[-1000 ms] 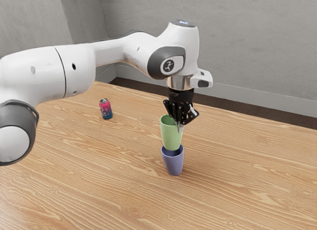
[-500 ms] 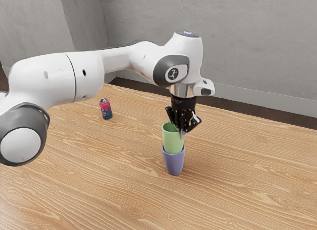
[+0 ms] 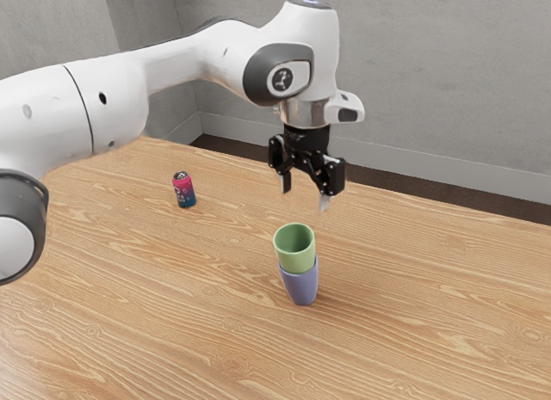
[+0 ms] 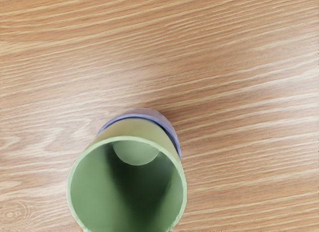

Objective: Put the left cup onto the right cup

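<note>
Two cups make one stack. The pale green plastic cup (image 3: 294, 245) sits nested in the mouth of the blue-violet plastic cup (image 3: 300, 285). The lower cup stands on the wooden table (image 3: 430, 323), roughly midway between the table's near and far edges.

Gripper: the black two-finger gripper (image 3: 304, 195) hangs directly above the stack and well apart from it. Its jaws are spread wide, with nothing between them and nothing in contact.

Containers:
- Green cup: empty. The wrist view looks straight down its bore to a bare floor (image 4: 133, 153).
- Blue-violet cup: holds the green cup's lower part. A sliver of its rim (image 4: 172, 137) shows around the green wall.
- A small pink-and-blue can (image 3: 183, 189) stands upright near the table's far edge, well apart from the stack. Whether it is open or sealed cannot be told.

Status (judgement): the placement looks done, with the green cup resting on its target and released.

Risks from here (judgement):
1. The stack is tall on a narrow base. A sideways sweep of the hand at rim level could clip the green rim and topple both cups. A retreat that goes up first avoids this.
2. Seating depth is uncertain. Much of the green cup stands proud of the lower rim, and it may lean slightly. If it is wedged unevenly, a small table jolt could tip it out.
3. If the hand came down again with its jaws this wide, a fingertip could land on the rim and press the stack over.
</note>
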Robot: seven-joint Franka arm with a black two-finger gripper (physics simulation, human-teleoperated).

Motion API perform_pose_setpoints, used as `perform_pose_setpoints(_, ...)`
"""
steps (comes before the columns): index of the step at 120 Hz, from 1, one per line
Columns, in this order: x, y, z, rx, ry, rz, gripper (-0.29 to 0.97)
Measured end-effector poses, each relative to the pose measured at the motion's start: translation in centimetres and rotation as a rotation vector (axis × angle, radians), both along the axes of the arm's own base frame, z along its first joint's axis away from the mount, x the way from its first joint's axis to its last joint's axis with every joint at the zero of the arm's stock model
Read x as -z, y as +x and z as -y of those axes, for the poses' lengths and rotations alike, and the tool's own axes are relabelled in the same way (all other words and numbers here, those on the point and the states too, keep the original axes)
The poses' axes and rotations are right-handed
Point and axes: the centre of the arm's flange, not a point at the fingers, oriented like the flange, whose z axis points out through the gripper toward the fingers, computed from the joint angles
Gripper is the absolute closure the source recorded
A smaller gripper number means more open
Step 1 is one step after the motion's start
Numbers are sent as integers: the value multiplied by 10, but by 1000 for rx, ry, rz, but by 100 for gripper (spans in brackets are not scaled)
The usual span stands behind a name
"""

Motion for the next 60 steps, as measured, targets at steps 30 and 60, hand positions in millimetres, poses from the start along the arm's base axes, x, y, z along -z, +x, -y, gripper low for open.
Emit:
perform_pose_setpoints(30, -56, -44, -61, -90, 58, 47, 2)
perform_pose_setpoints(60, -79, -60, -118, -135, 44, 54, 1)
